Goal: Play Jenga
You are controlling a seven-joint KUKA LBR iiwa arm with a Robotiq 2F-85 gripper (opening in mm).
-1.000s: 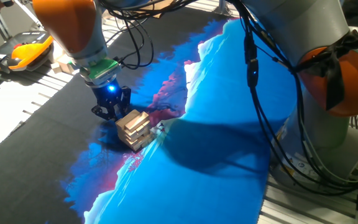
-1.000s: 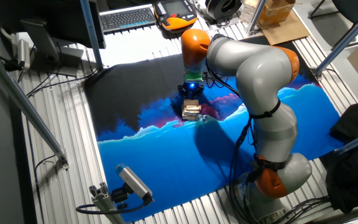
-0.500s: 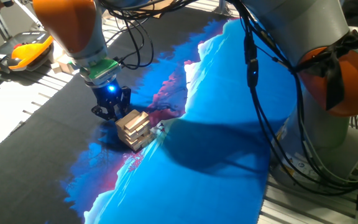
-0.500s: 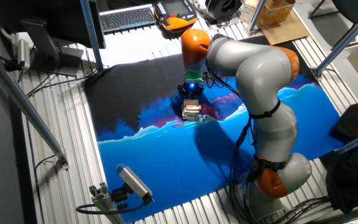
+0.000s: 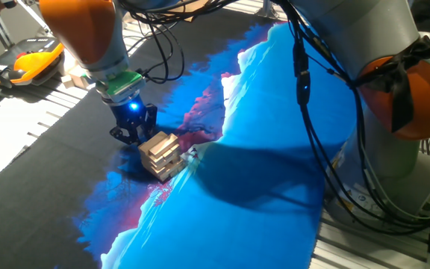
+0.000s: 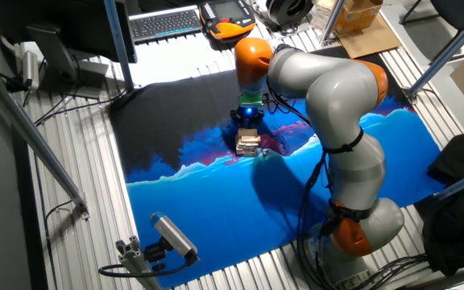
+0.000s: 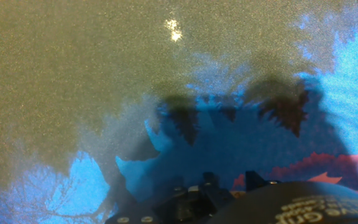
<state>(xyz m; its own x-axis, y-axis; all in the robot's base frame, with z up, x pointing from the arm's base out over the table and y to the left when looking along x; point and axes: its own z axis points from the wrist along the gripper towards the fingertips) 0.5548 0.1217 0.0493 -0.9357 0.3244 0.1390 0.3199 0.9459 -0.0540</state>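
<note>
The Jenga tower (image 5: 160, 153) is a small, slightly askew stack of pale wooden blocks on the printed cloth, where the black part meets the blue. It also shows in the other fixed view (image 6: 248, 142). My gripper (image 5: 131, 134) is low over the cloth, close against the tower's far-left side, with a blue light glowing above its fingers. From the other side the gripper (image 6: 246, 121) sits just behind the tower. The hand view shows only cloth and the dark gripper body (image 7: 229, 199); the tower is out of that view. The fingers' gap is not readable.
The black-and-blue cloth (image 5: 260, 134) covers the table. An orange teach pendant (image 5: 36, 58) and loose pale wooden blocks (image 5: 72, 77) lie at the far left edge. A keyboard (image 6: 165, 22) sits at the back. A camera on a stand (image 6: 171, 234) is at the front. Cables (image 5: 304, 90) hang over the cloth.
</note>
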